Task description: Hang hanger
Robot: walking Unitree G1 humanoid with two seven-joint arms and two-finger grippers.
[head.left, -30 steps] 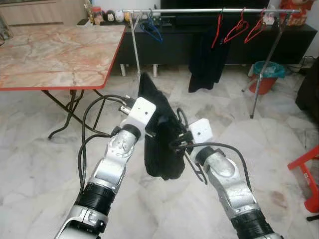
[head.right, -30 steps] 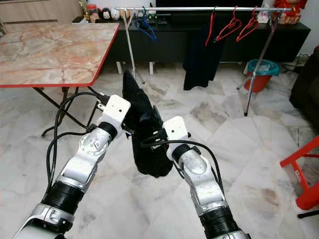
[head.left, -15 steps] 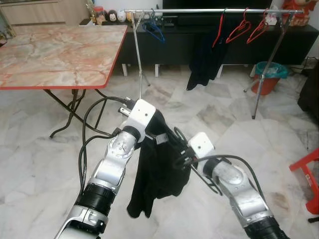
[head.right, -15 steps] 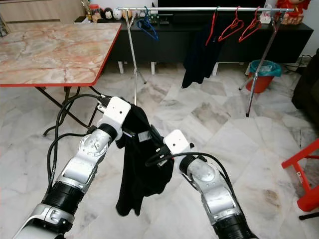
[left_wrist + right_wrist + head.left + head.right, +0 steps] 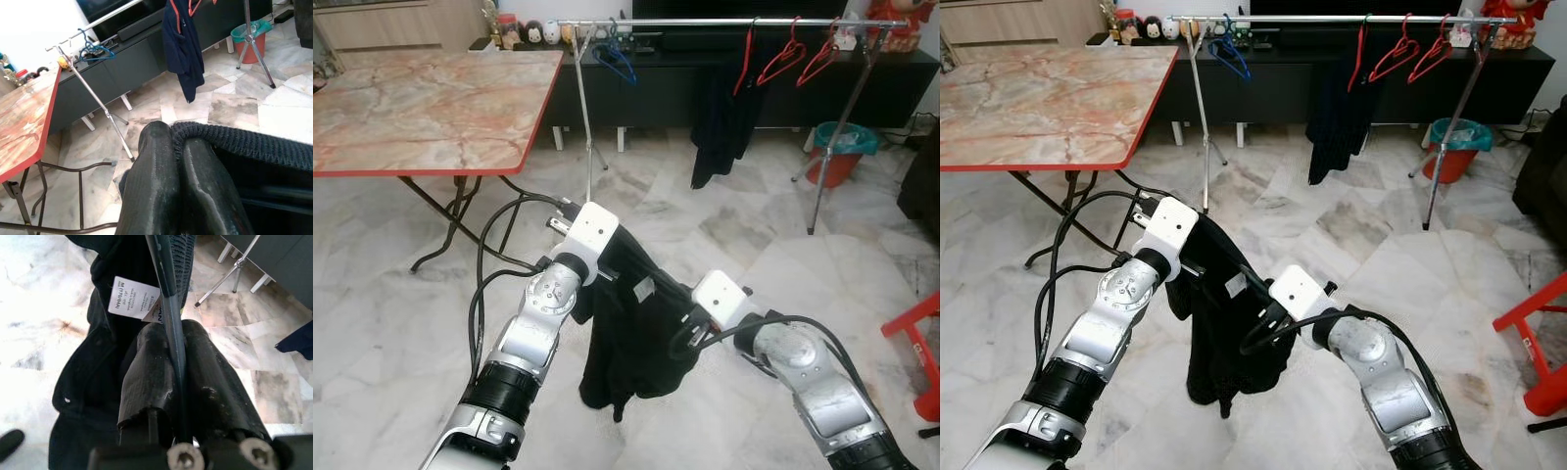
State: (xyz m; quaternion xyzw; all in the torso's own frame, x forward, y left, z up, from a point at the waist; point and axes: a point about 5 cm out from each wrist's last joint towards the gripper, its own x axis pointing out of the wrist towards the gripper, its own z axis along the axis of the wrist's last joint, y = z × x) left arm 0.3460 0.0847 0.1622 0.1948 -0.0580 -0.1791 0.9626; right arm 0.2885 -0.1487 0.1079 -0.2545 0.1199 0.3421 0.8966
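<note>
A black knitted garment with a white label hangs between my two arms, in front of me and above the marble floor. My left gripper is shut on the garment's ribbed edge at its upper left. My right gripper is shut on the thin dark bar of a black hanger, which runs into the garment. The hanger's hook loops out beside the right wrist. The rest of the hanger is hidden in the cloth.
A silver clothes rail stands ahead with red hangers, a blue hanger and a dark hung garment. A marble-topped folding table is at the left, a red bin with a teal liner and a red stool at the right.
The garment, bunched up high between the grippers a second ago, has dropped open and hangs longer. My right gripper has moved lower and to the right, away from the left gripper.
</note>
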